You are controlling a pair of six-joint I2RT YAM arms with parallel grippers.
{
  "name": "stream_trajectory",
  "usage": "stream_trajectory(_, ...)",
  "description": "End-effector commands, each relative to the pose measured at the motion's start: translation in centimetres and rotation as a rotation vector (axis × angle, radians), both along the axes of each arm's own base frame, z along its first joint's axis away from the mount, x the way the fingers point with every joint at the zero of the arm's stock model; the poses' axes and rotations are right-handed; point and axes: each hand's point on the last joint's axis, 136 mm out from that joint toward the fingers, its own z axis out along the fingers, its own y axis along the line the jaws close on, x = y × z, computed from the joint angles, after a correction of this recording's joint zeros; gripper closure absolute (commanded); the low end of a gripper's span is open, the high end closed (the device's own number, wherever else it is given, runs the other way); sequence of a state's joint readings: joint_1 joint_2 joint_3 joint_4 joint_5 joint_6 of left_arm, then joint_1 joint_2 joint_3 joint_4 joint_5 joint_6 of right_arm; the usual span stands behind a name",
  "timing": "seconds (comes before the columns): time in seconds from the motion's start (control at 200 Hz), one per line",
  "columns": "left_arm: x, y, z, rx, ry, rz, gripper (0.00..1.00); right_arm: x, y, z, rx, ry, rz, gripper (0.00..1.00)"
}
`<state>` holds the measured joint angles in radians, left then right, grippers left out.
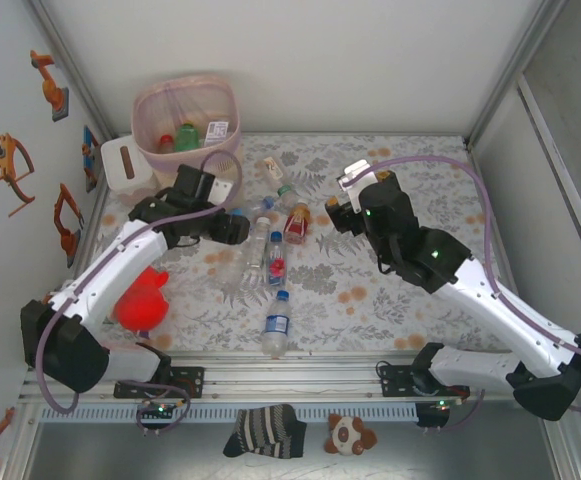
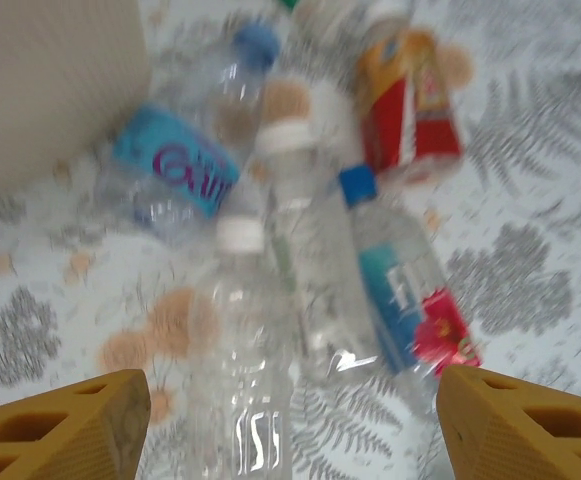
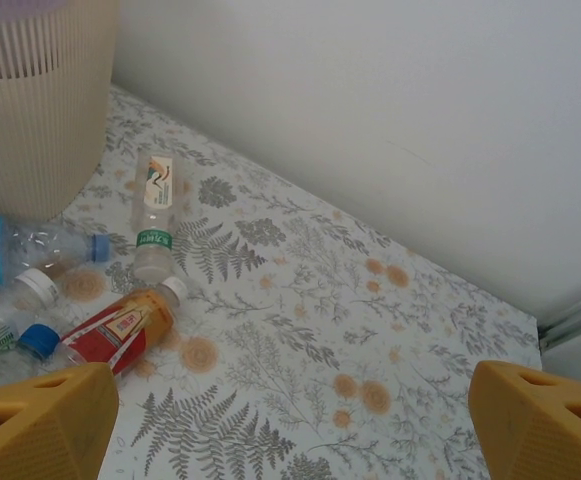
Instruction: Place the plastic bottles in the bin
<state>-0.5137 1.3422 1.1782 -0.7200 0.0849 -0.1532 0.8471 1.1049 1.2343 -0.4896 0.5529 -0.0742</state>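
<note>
Several plastic bottles lie in a cluster mid-table (image 1: pixel 260 243), and one with a blue cap (image 1: pixel 277 323) lies near the front edge. The beige bin (image 1: pixel 185 115) with its pink liner stands at the back left and holds a few bottles. My left gripper (image 1: pixel 237 229) hovers open over the cluster. In the left wrist view a clear white-capped bottle (image 2: pixel 250 350) lies between its yellow fingers (image 2: pixel 70 425), untouched. An amber bottle with a red label (image 2: pixel 410 100) lies beyond it. My right gripper (image 1: pixel 332 215) is open over bare cloth, right of the amber bottle (image 3: pixel 120 325).
A red plush toy (image 1: pixel 142 300) sits by the left arm. A white tissue box (image 1: pixel 125 158) stands beside the bin. White walls close the back and both sides. A striped sock (image 1: pixel 265 430) and a small plush (image 1: pixel 350 433) lie below the front rail.
</note>
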Motion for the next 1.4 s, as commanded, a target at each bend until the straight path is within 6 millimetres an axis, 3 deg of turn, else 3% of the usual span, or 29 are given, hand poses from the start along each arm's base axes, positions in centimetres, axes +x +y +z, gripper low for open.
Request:
stream_trajectory(0.0, -1.1, 0.5, -2.1, 0.015, 0.056, 0.039, 0.25, -0.1, -0.1, -0.5, 0.035, 0.021, -0.009, 0.11)
stream_trajectory(0.165, -3.1, 1.0, -4.7, 0.037, 0.137, 0.058, 0.26, -0.3, -0.1, -0.7, 0.031, 0.030, -0.003, 0.11)
stream_trajectory(0.295, -4.6, 0.9, -5.1, 0.026, 0.166, 0.081, 0.27, -0.4, -0.3, -0.8, 0.025, 0.032, -0.005, 0.11)
stream_trajectory(0.566, -8.0, -2.8, -6.7, 0.037, 0.165, 0.179, 0.22, -0.3, -0.2, -1.6, 0.014, 0.039, 0.000, 0.11)
stream_trajectory(0.656, -9.0, -4.0, -6.8, 0.047, 0.149, 0.223, 0.24, -0.4, -0.3, -1.9, 0.016, 0.042, 0.002, 0.11)
stream_trajectory(0.811, -10.9, -6.1, -7.7, 0.060, 0.166, 0.256, 0.23, -0.2, -1.2, -1.8, 0.066, 0.056, -0.010, 0.11)
stream_trajectory(1.102, -15.3, -9.8, -12.6, 0.174, 0.320, 0.260, 0.22, 0.2, -3.4, -1.0, 0.109, 0.042, -0.036, 0.11)
stream_trajectory(1.392, -15.8, -9.2, -13.5, 0.274, 0.336, 0.301, 0.21, -0.2, -4.0, -0.7, 0.113, 0.036, -0.019, 0.11)
